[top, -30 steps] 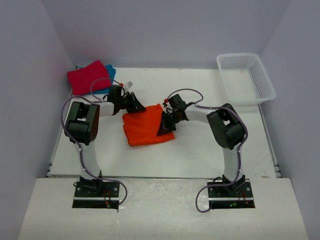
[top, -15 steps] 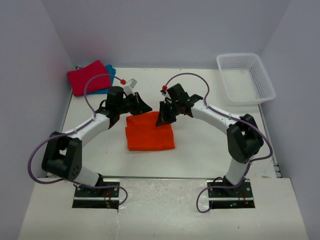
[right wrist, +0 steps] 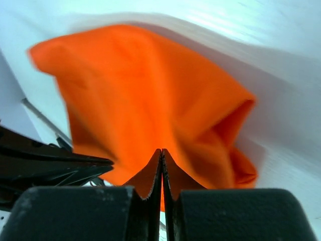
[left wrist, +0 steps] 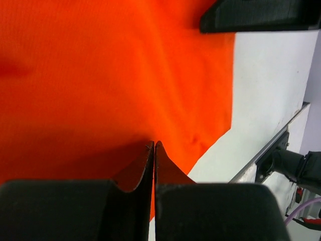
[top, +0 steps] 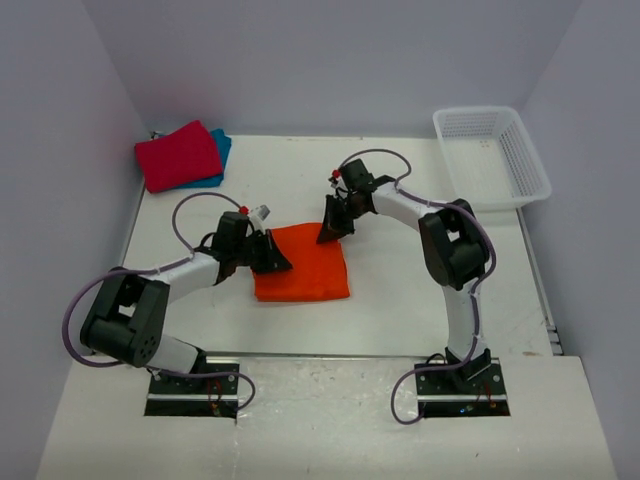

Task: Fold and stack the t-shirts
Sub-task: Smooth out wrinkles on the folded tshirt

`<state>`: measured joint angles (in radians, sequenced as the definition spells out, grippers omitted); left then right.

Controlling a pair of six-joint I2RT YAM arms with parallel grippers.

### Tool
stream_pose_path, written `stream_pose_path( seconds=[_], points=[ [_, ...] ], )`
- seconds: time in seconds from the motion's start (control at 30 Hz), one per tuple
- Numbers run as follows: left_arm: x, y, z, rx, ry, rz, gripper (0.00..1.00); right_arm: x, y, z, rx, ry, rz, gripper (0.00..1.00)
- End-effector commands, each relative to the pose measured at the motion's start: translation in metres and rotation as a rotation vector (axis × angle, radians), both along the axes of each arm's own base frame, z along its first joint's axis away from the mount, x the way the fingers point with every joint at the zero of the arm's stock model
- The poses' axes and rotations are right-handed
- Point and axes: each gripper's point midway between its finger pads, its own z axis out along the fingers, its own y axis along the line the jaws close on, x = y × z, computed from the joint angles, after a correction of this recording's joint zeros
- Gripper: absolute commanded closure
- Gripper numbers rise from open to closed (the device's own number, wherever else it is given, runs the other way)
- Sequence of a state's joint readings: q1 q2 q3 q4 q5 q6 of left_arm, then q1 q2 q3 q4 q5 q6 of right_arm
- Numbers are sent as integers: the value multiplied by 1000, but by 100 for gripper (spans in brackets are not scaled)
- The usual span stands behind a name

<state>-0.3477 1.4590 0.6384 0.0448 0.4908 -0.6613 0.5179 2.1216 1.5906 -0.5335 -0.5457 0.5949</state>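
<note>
The orange t-shirt (top: 305,265) lies folded in a flat rectangle at the table's middle. My left gripper (top: 280,262) is over its left part. In the left wrist view (left wrist: 154,145) its jaws are together, tips low over the orange cloth (left wrist: 100,75), with nothing seen between them. My right gripper (top: 328,230) is at the shirt's far right corner. In the right wrist view (right wrist: 162,150) its jaws are shut, and the orange cloth (right wrist: 150,90) bunches up toward them. The crimson t-shirt (top: 178,155) lies folded on the teal one (top: 223,146) at the far left.
A white lattice basket (top: 492,155) stands at the far right corner. Grey walls close in the table on the left, back and right. The right gripper's finger (left wrist: 261,15) shows at the top of the left wrist view.
My left gripper has moved from the shirt's far edge back toward me, onto its left part. My right gripper has moved away from me, to the far right corner. The shirt now lies flatter and squarer.
</note>
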Motion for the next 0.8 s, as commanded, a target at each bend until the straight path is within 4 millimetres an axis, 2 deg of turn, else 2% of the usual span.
stream_pose_path(
  seconds=[0.0, 0.03, 0.07, 0.13, 0.27, 0.3, 0.5, 0.7, 0.77],
  points=[
    [-13, 1, 0, -15, -25, -15, 100, -7, -8, -11, -13, 78, -42, 100],
    [-16, 1, 4, -23, -42, -16, 100, -6, -12, -16, -23, 85, -60, 100],
    [-24, 5, -3, -16, -26, -9, 100, -5, -20, -24, -60, 87, -88, 100],
    [-31, 10, -3, -9, -25, 8, 100, -2, -31, -32, -105, 91, -133, 100],
    [-46, 24, -17, 44, 31, 63, 100, 0, -46, -45, -193, 93, -169, 100],
    [-52, 31, -26, 81, 74, 86, 100, -2, -46, -47, -194, 102, -163, 100],
    [-65, 47, -46, 166, 145, 133, 100, -16, -54, -72, -236, 162, -151, 100],
    [-88, 63, -74, 230, 214, 161, 100, -24, -61, -82, -258, 177, -149, 100],
    [-95, 61, -78, 207, 226, 146, 100, -23, -60, -79, -243, 168, -154, 100]
  ],
)
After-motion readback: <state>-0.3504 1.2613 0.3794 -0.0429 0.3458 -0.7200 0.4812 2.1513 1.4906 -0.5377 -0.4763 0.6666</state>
